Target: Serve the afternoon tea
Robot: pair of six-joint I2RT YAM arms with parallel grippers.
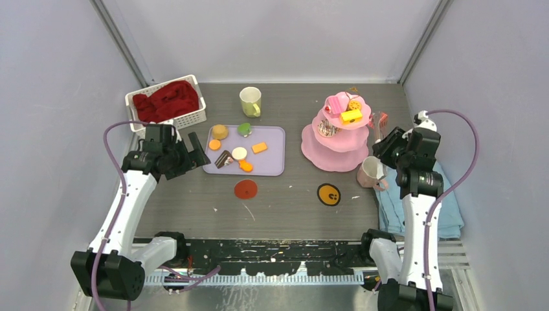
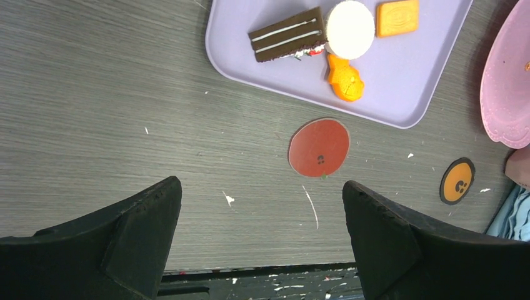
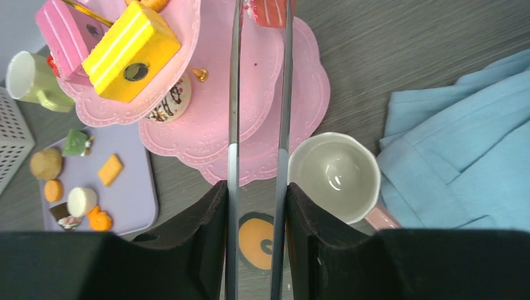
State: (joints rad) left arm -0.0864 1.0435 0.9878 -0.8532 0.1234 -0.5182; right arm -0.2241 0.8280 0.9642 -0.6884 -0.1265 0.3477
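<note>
The pink three-tier stand (image 1: 336, 155) stands right of centre with a pink cake (image 1: 335, 103) and a yellow cake (image 1: 351, 116) on top. My right gripper (image 1: 388, 139) is beside it, shut on metal tongs (image 3: 232, 94). The tong tips pinch a red-and-pink striped pastry (image 3: 270, 11) over the stand's right edge. The pink mug (image 3: 334, 177) stands below the tongs. The yellow-green mug (image 1: 250, 101) stands at the back. A lilac tray (image 1: 272, 159) holds several pastries, among them a chocolate slice (image 2: 287, 42). My left gripper (image 2: 261, 194) is open and empty, left of the tray.
A red coaster (image 1: 245, 189) and an orange coaster (image 1: 329, 194) lie in front of the tray and the stand. A white basket with red cloth (image 1: 167, 102) sits at the back left. A folded light-blue towel (image 1: 421, 207) lies at the right edge.
</note>
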